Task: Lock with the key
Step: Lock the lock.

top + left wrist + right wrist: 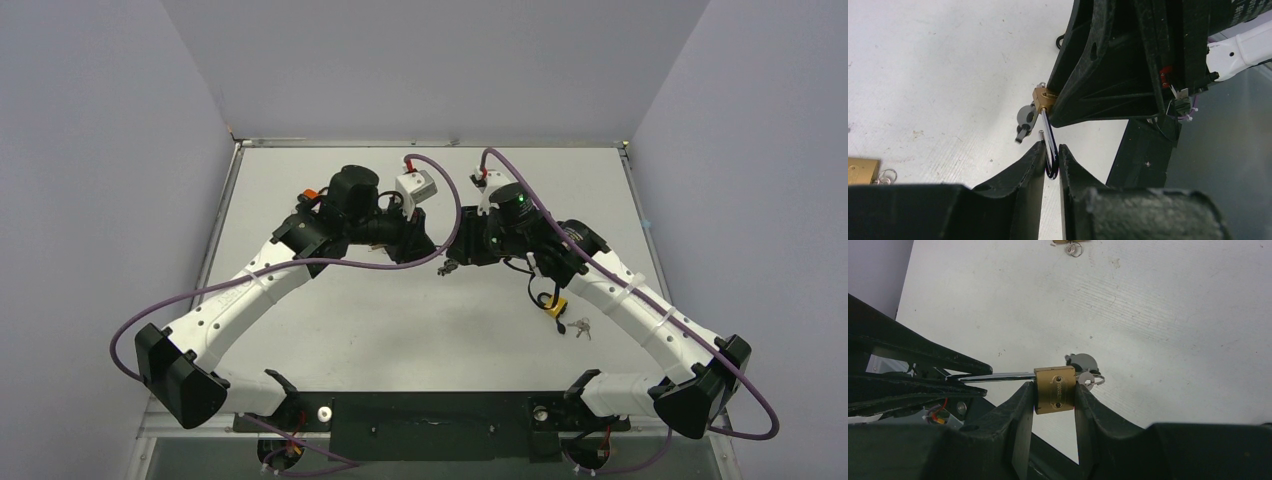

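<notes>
- The lock (1044, 98) is held above the table (1173, 315), near its middle, between the two arms.
- The right gripper (1055, 395) is clamped on the lock's brass body, one finger pressed against each side.
- The key (998, 376) is seated in the lock, and the shackle runs straight out toward the left gripper (1051, 147).
- The shackle's bright curved end is flanked by the left fingers (1033, 165), with the jaws drawn narrow about it. Whether both pads bear on it cannot be told.
- Shackle relation: the shackle's long axis lies roughly level and in line from lock to left gripper. The lock is therefore met end-on by the left tool, not from above.
- The left arm is judged the one placed at the shackle, while the right serves as the vice.
- The coming move is judged to be the left jaws closing on the shackle, then the right letting go of the body.
- Grey metal parts (1080, 362) are seen at the lock's far end. The key and any spare keys cannot be told apart.
- A second lock (553, 305) and loose keys (580, 325) are noted on the table under the right arm, well apart from the work.
</notes>
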